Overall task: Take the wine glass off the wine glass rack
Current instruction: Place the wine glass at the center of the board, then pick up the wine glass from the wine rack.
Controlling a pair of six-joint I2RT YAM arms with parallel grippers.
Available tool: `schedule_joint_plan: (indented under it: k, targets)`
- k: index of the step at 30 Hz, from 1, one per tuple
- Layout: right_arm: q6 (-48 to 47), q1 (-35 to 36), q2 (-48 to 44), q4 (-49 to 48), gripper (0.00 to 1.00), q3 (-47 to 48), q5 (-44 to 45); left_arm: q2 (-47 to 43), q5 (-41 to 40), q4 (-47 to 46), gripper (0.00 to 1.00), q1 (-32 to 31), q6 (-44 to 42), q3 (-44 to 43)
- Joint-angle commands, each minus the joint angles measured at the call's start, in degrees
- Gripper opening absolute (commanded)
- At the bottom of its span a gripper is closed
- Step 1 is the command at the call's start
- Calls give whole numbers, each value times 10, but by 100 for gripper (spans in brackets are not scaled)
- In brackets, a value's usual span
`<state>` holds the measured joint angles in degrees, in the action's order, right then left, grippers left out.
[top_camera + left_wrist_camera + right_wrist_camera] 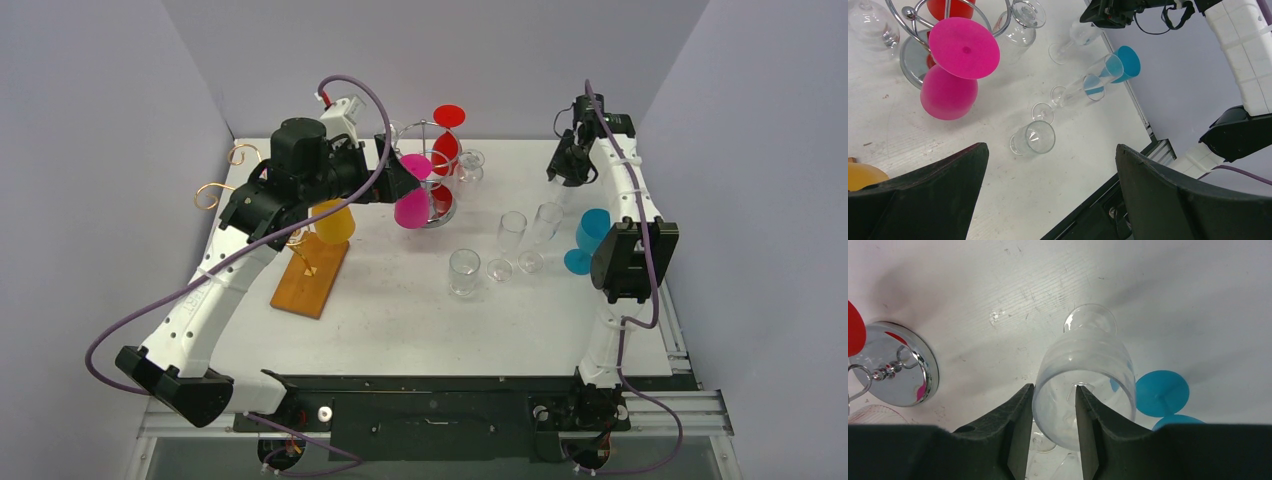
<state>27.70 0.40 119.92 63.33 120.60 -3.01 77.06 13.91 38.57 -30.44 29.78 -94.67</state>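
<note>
at the far left of the table, an orange glass (333, 222) hangs bowl down over a wooden board (310, 280); just right of it the left gripper (397, 170) is spread as wide as it goes, holding nothing, its fingers (923, 195) aimed at the magenta wine glass (948, 92); that glass is on the wine glass rack (908, 57), hung by its foot with the bowl below, just beside the chrome base, and the fingers do not touch it; a red glass hangs on the far side of the same rack; to the right, a clear tumbler (464, 272) and two clear flutes (511, 232) stand close together on the white table (400, 320); a blue glass (591, 232) stands near the right edge; at the back right the right gripper (1054, 390) hangs over a clear wine glass (1083, 365), its fingers parted by a narrow gap with the near wall of the bowl showing in that gap; whether either pad touches the glass i cannot tell.
</note>
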Motion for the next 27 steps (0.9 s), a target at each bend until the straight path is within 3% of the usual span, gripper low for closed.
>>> schedule_joint_plan:
  k: [1,12,27]
  targets:
    - [6,-2,-22,1,33,46,7,-18,2,-27,96,-2,6,3]
    - [13,-1,-34,-1,35,57,4,-17,-7,-27,96,-2,11,3]
    - [13,-8,-124,2,41,62,13,-5,-65,-10,96,-1,21,-49]
